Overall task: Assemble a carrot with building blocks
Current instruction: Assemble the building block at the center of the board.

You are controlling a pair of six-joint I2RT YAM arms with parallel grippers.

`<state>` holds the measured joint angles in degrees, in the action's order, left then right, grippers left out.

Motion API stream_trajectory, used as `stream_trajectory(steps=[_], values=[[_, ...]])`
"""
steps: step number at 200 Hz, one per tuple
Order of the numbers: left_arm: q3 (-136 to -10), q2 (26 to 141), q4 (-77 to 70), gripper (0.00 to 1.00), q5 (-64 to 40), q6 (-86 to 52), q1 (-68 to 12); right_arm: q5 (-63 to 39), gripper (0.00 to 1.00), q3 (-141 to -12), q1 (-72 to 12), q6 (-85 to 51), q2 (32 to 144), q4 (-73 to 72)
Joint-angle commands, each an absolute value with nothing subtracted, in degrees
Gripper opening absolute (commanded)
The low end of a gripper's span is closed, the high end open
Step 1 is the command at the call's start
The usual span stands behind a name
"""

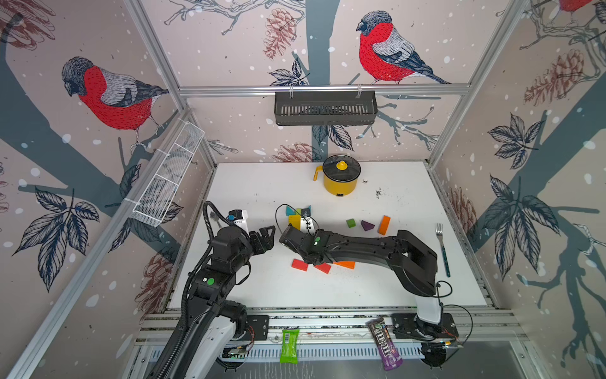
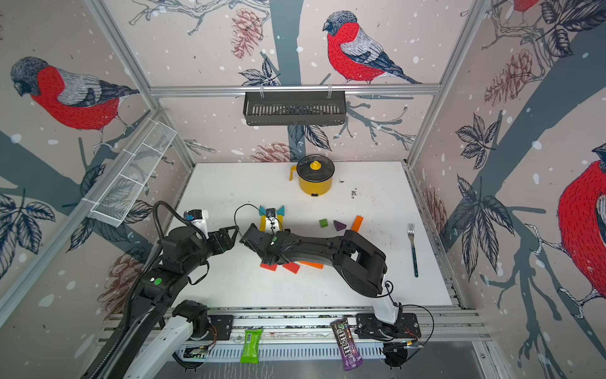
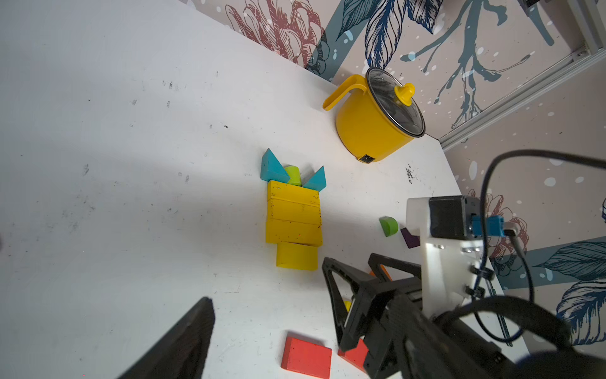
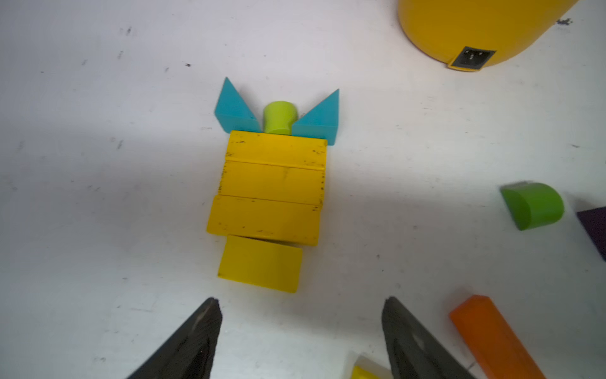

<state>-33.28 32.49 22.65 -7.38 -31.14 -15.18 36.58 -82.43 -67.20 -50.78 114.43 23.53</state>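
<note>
Right gripper (image 4: 301,299): jaws apart, empty, just short of the yellow blocks (image 4: 272,183). Left gripper (image 1: 266,235): beside it, toward the desk's (image 1: 249,183) left edge; jaws apart. Four yellow blocks lie touching in a row mid-desk. At the row's far end, two teal triangles (image 4: 234,108) flank a green peg (image 4: 279,116). Green half-round (image 1: 351,223), purple triangle (image 1: 367,225) and orange block (image 1: 384,224) lie loose toward the right edge. Two red blocks (image 1: 299,264) lie nearer the front edge.
</note>
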Motion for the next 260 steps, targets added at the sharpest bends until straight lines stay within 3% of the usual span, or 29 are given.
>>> stream_trajectory(steps=[1,76,200,260], values=[[-33.3,32.1,22.7,0.85,-6.0,-31.0,-15.2,37.7,0.79,-81.8,-66.7,-48.9,113.6,24.9],[-33.3,32.5,22.4,0.85,-6.8,-30.8,-15.2,29.2,0.82,-80.2,-64.7,-43.7,117.7,23.0],[-33.3,33.3,22.4,0.85,-7.2,-30.6,-15.3,26.6,0.84,-79.9,-62.5,-42.1,120.4,21.6],[-33.3,33.4,22.3,0.85,-7.6,-30.5,-15.2,26.6,0.89,-80.9,-62.8,-42.1,120.9,21.5]])
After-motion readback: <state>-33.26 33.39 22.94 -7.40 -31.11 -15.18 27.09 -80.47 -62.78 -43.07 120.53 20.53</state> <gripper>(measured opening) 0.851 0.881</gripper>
